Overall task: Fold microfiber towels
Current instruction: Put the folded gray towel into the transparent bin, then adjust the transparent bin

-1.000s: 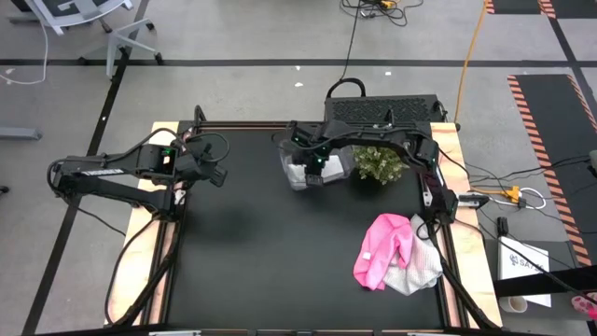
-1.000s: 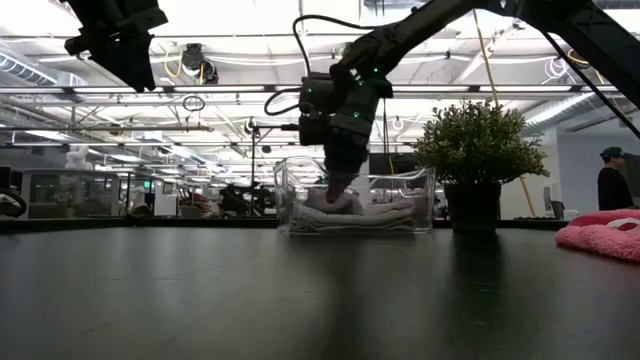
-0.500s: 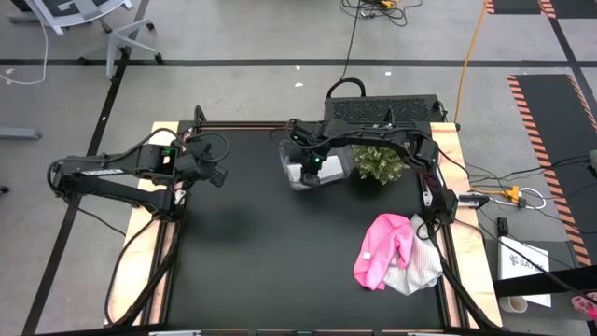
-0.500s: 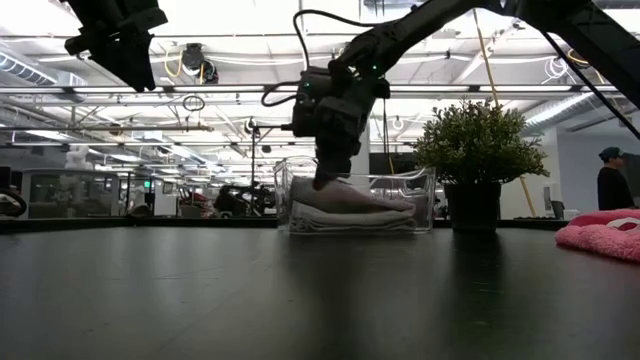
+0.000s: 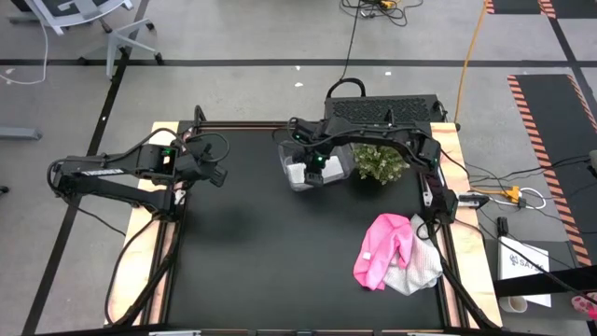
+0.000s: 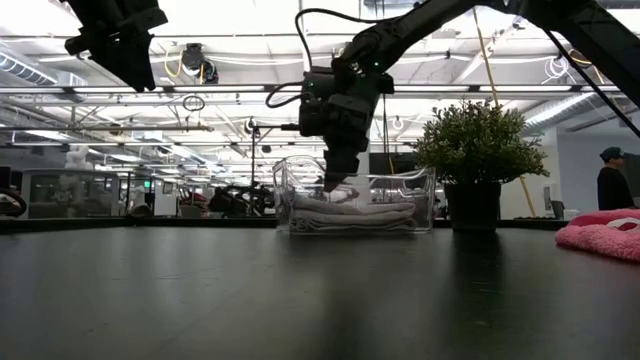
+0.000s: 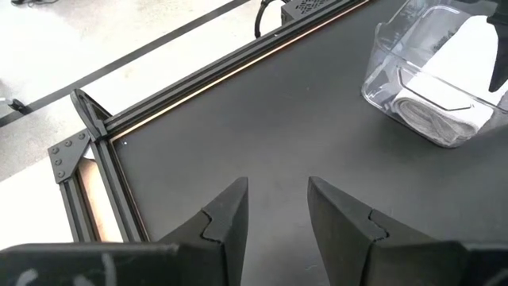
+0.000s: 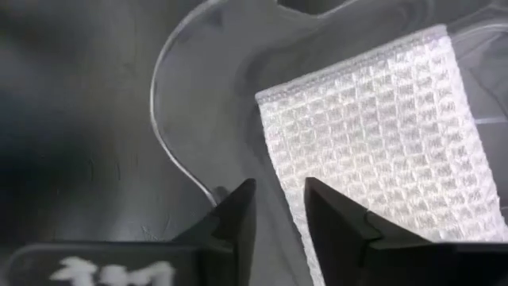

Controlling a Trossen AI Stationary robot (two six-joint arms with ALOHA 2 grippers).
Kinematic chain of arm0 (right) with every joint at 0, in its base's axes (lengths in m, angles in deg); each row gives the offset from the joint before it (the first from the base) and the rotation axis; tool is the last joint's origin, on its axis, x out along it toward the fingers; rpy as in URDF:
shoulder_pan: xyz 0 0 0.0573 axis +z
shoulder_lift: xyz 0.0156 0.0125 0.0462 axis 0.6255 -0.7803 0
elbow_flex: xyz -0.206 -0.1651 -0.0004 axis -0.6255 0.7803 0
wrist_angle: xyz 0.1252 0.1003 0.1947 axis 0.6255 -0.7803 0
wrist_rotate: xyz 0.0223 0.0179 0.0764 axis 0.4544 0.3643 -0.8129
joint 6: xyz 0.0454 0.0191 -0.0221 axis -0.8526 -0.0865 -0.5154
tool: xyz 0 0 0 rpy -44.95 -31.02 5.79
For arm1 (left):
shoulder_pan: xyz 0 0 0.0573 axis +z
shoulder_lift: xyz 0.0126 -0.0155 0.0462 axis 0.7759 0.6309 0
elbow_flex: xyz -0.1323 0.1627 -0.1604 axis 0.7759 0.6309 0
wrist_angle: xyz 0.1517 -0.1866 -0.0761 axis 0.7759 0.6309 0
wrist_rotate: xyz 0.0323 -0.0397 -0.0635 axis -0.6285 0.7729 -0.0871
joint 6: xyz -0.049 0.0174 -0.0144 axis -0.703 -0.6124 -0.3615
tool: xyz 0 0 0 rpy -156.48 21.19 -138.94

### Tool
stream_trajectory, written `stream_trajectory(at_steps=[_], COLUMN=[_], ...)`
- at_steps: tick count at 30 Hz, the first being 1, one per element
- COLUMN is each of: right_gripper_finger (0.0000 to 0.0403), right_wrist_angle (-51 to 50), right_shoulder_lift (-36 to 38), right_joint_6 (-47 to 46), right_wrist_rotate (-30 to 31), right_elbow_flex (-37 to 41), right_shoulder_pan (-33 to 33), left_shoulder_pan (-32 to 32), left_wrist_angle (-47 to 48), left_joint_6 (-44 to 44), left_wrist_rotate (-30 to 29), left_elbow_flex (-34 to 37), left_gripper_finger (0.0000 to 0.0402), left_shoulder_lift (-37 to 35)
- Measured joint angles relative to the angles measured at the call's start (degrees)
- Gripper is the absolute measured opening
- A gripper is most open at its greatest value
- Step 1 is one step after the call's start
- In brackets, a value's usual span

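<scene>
Two black jointed arms (image 5: 121,173), loose black cables looped at wrists, small green lights glowing, dark wedge-shaped fingers (image 7: 226,222).

right end effector (image 8: 276,208) parted, left end effector (image 7: 275,208) parted

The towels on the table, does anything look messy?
Yes. The pink towel lies crumpled over a white towel near the table's right edge, unfolded, while the folded white towel sits neatly in the clear bin.
</scene>
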Motion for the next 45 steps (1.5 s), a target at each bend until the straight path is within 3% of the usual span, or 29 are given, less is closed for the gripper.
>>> stream_trajectory(at_steps=[6,10,12,17,19,27,37,45], right_gripper_finger=[0.0133,0.0121,0.0100,0.0020,0.0007,0.0002,0.0006,0.0002], right_wrist_angle=[0.40,1.16,0.58,-1.87,-1.04,3.26,6.03,6.70], right_shoulder_lift=[2.20,3.83,3.85,3.11,3.04,2.93,6.57,19.19], right_joint_6=[2.76,7.16,8.96,9.55,9.56,8.29,5.61,1.32], right_wrist_rotate=[0.74,12.18,14.70,14.79,14.77,15.02,16.47,18.81], right_elbow_flex=[0.02,0.00,0.00,1.18,2.94,10.24,7.48,7.54], right_shoulder_pan=[0.02,0.02,-0.23,-0.52,-0.50,-0.55,-0.45,2.54], left_shoulder_pan=[0.00,0.00,-0.02,-0.02,0.00,-0.01,-0.02,0.00], left_wrist_angle=[0.00,-0.02,0.00,-0.02,0.00,-0.02,-0.52,-17.29], left_joint_6=[-0.14,-0.16,-0.16,-0.21,-0.35,-0.68,-1.01,8.43], left_wrist_rotate=[0.01,0.01,-0.01,-0.01,-0.01,-0.04,-0.50,0.38], left_elbow_flex=[0.00,0.00,0.00,0.00,0.00,0.00,0.00,0.00], left_gripper_finger=[0.0132,0.0132,0.0131,0.0131,0.0132,0.0132,0.0131,0.0131], left_shoulder_lift=[0.00,0.02,0.02,0.00,0.00,0.00,0.02,2.62])
